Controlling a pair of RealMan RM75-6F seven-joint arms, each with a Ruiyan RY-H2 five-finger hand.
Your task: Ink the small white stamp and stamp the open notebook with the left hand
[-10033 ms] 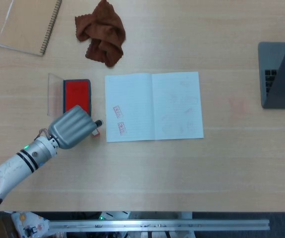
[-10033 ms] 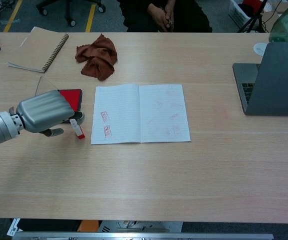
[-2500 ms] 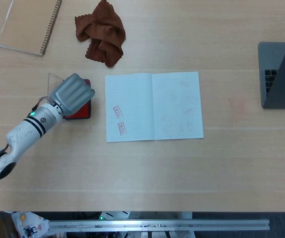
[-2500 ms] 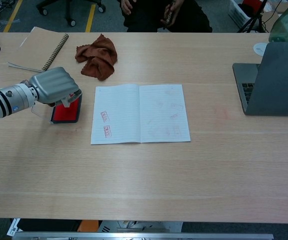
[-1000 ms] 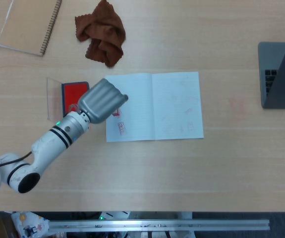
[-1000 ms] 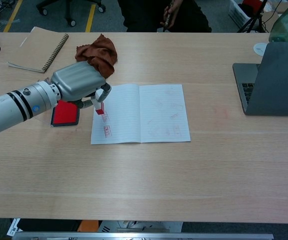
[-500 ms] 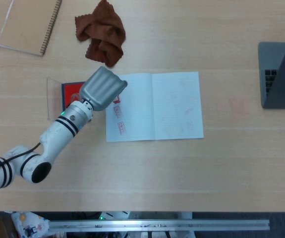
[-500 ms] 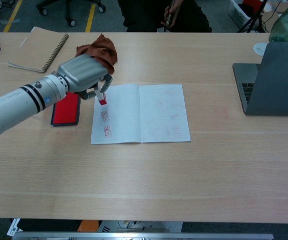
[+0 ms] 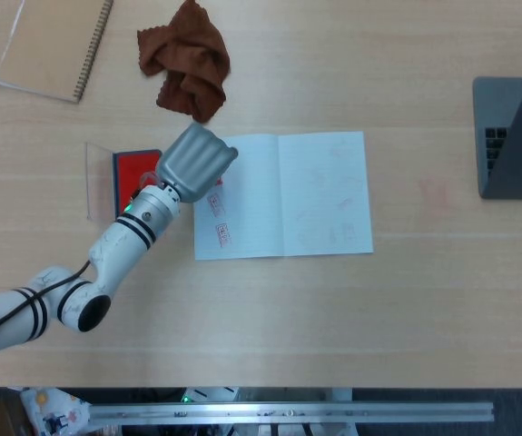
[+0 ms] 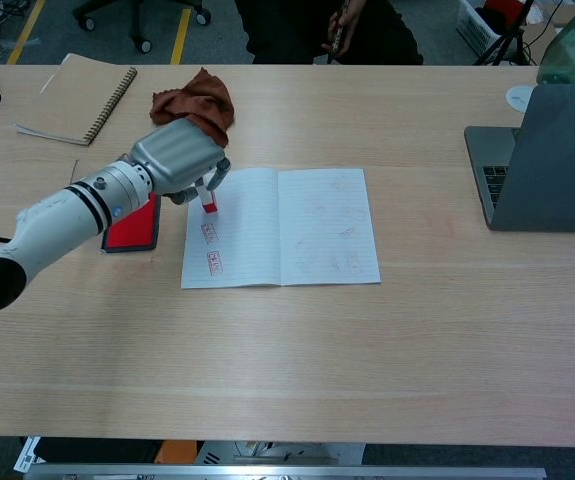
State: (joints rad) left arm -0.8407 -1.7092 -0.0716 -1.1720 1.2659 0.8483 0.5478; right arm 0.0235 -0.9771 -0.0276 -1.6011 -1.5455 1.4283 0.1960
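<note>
head: straight down | chest: forward, oblique | shared: notebook

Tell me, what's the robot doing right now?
Left hand holds the small white stamp in its fingers, over the open notebook's left page. Right hand not in view. Two red prints already there; nothing in the way.

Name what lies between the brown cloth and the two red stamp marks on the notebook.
The left hand holding the small white stamp; clearest in the chest view, below the brown cloth, above the stamp marks.
</note>
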